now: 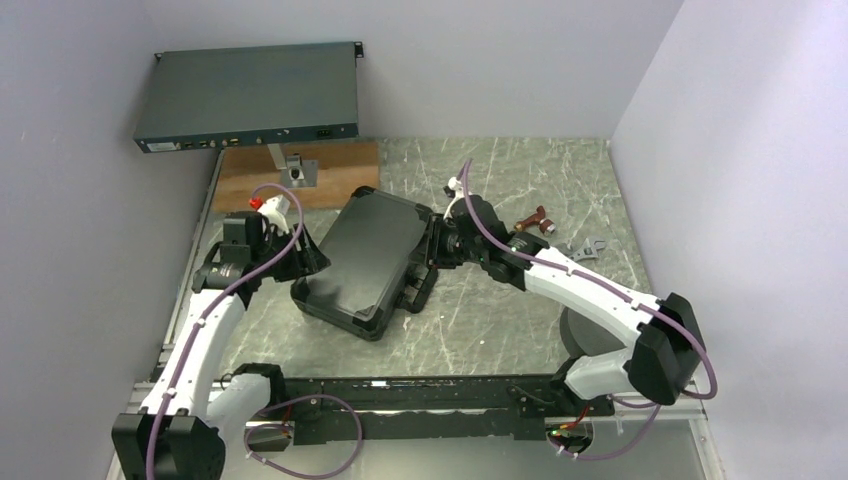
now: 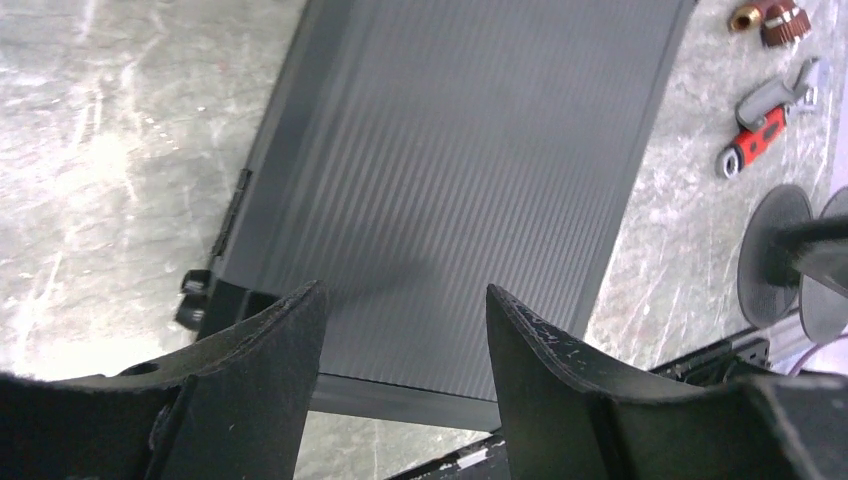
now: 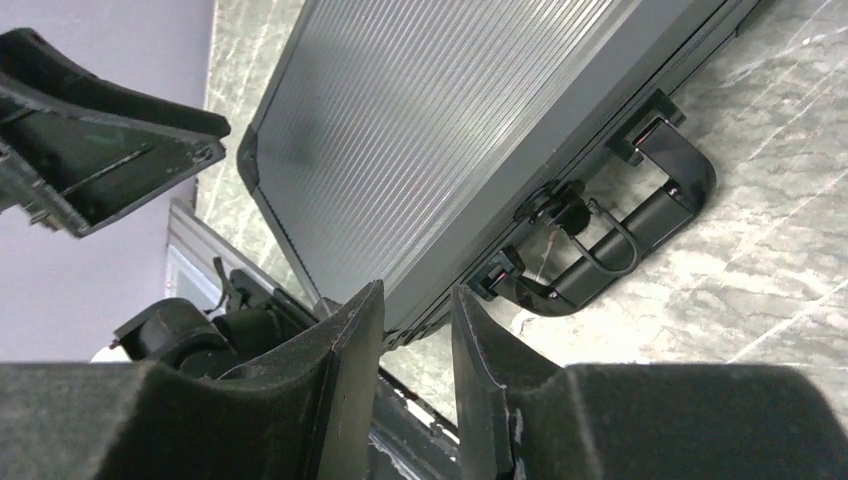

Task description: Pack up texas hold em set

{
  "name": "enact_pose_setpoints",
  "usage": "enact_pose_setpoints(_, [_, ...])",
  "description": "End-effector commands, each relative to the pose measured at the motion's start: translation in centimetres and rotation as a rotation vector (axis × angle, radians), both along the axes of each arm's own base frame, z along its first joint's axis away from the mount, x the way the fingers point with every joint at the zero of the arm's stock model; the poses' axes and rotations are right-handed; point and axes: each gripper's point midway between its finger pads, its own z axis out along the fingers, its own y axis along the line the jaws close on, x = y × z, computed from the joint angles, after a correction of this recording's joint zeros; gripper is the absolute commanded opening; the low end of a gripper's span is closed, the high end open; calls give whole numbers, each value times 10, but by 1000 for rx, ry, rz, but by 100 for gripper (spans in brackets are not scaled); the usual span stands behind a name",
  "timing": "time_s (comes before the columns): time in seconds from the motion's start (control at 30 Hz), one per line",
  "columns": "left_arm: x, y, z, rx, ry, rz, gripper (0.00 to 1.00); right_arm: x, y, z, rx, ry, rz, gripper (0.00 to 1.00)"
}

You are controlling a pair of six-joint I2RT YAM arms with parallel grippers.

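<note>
"Since the lid of the black case [image 1: 365, 260] is down and I see no chips or card boxes lying out, I think the packing is nearly done."

"What is left, then?"

"Maybe the latches. On my right wrist camera I see the carry handle [image 3: 640, 230] and the clips by it, but I can't tell if they are snapped shut."

"Where is the case?"

"It is in the middle of the table, ribbed lid up. From the top camera its long side runs from 1 o'clock to 7 o'clock. The handle side faces about 4 o'clock."

"And your grippers?"

"My left gripper [image 2: 402, 295] is at the case's 10 o'clock side. Its fingers are wide apart with nothing between them. My right gripper [image 3: 417, 290] is near the case's 2 o'clock corner, just beside the rim. Its fingers have only a small gap. I can't tell if they pinch the rim or just hang next to it."

"Anything else near?"

"A red-handled wrench [image 2: 755, 135] lies off at 3 o'clock. It is not part of the set, so I would leave it."
</note>
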Motion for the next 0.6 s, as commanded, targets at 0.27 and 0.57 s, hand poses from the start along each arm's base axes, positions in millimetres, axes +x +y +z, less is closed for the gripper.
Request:
enact_pose_setpoints(0.27, [10, -72, 38, 10, -161, -232, 46, 37, -12, 4, -57, -42, -40, 71])
enact_pose_setpoints(0.57, [4, -124, 8, 47, -114, -354, 18, 27, -65, -31, -86, 11, -109, 74])
